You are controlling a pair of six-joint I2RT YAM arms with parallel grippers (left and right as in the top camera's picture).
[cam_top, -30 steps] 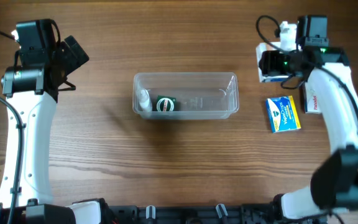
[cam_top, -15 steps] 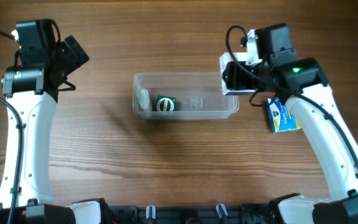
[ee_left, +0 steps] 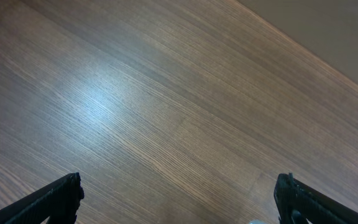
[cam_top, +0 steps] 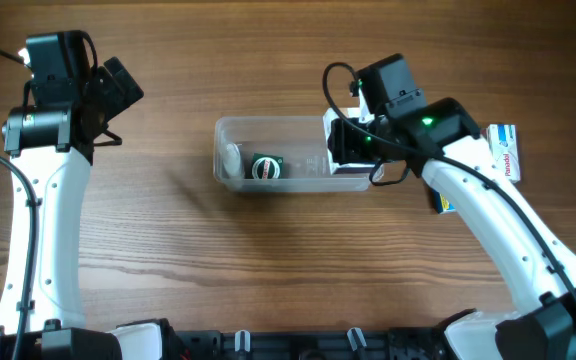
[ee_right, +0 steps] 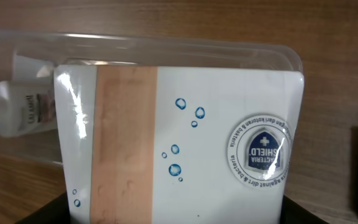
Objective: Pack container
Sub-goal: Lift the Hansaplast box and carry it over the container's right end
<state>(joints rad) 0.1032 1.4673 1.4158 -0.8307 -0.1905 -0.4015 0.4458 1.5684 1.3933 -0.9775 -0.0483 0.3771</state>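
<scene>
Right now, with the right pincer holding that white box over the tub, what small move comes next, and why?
Probably lower the right pincer straight down, then release. It holds the white box over the right end of the container, where the floor looks bare; the bottle and the dark box lie toward the left end.

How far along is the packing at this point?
Done: a white bottle and a dark green box lie in the container. In hand: the right gripper holds a plaster box over the container's right end, not yet released. Left: a blue box and a white box on the table. The left gripper is open, idle.
</scene>
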